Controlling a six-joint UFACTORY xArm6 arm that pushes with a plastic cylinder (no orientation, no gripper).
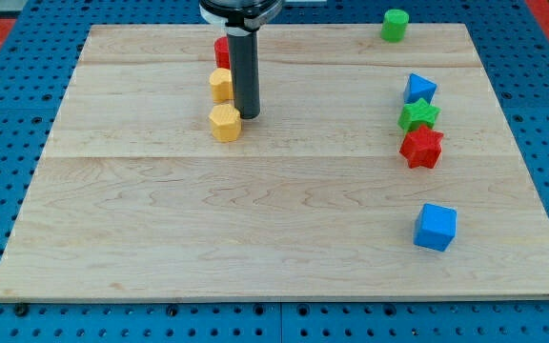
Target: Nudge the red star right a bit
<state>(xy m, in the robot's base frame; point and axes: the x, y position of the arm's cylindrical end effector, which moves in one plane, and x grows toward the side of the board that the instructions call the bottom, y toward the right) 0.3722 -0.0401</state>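
Observation:
The red star [421, 147] lies at the view's right side of the wooden board, touching the green star [417, 115] just above it. My tip [247, 115] rests on the board far to the left of the red star, at the upper middle. It stands right next to a yellow hexagon block [224, 123] and a second yellow block [221, 85]. A red block [221, 52] sits partly hidden behind the rod.
A blue triangular block [418, 89] sits above the green star. A blue cube [436, 227] lies at the lower right. A green cylinder [395, 25] stands at the top right edge. The wooden board [255, 229] lies on a blue pegboard.

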